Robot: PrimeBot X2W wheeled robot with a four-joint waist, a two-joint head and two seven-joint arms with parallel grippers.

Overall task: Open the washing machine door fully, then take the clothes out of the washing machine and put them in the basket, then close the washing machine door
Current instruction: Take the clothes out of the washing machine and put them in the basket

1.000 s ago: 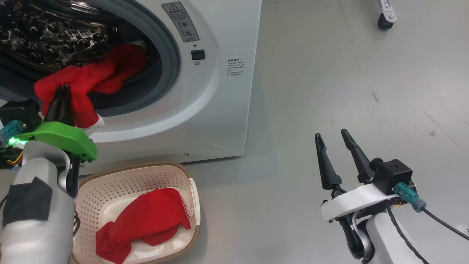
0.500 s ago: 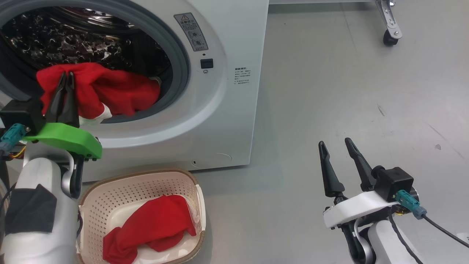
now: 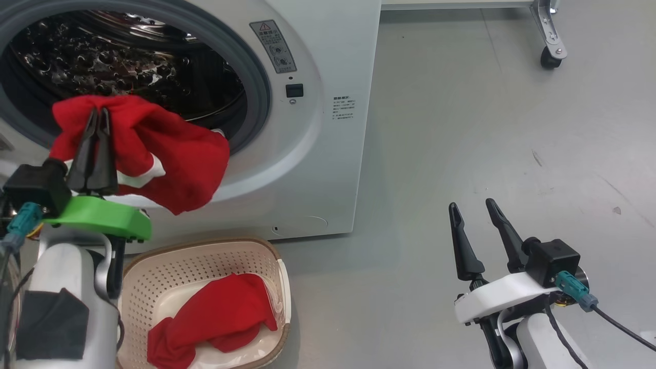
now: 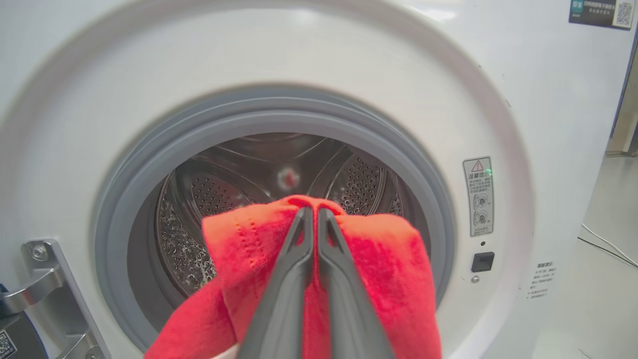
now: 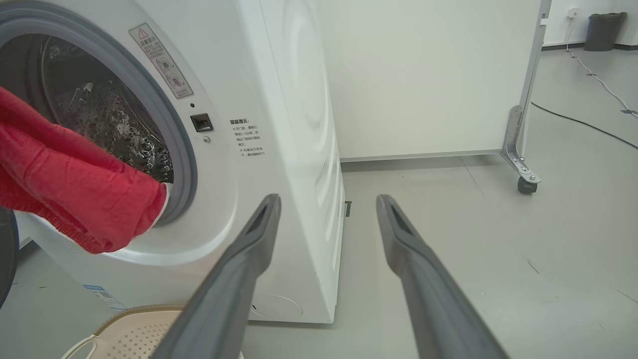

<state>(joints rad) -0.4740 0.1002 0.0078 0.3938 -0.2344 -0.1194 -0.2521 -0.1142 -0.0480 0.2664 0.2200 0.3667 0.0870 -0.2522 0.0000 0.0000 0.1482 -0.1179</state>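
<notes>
Item 1, grey floor [image 3: 461,128]: is spreading under everything, with a few scuffs at the right

Item 2, washing machine [image 3: 328,169]: white front-loader, is standing at the upper left of the head view with its round opening facing the robot. A grey gasket [image 3: 259,102] is ringing the perforated steel drum [image 3: 102,56], and a metal hinge bracket [image 4: 40,284] is showing at the opening's lower left in the left wrist view

Item 3, white panel on a caster [image 3: 549,57]: is standing behind the machine, to the right

Item 4, basket [image 3: 195,264]: cream with a brown rim, is sitting on the floor just in front of the machine, below the opening

Item 5, clothes: one red garment [image 3: 174,164] with white trim is hanging outside the opening, above the basket; a second red garment [image 3: 220,312] is lying inside the basket

Item 6, left gripper [image 3: 100,111]: jaws are clenching the top fold of the hanging garment

Item 7, right gripper [image 3: 471,204]: jaws are standing wide apart, grasping nothing, hovering over bare floor well to the right of the machine

Item 8, warning label [image 3: 271,46] and black latch socket [image 3: 294,90]: are sitting on the machine front, right of the gasket
</notes>
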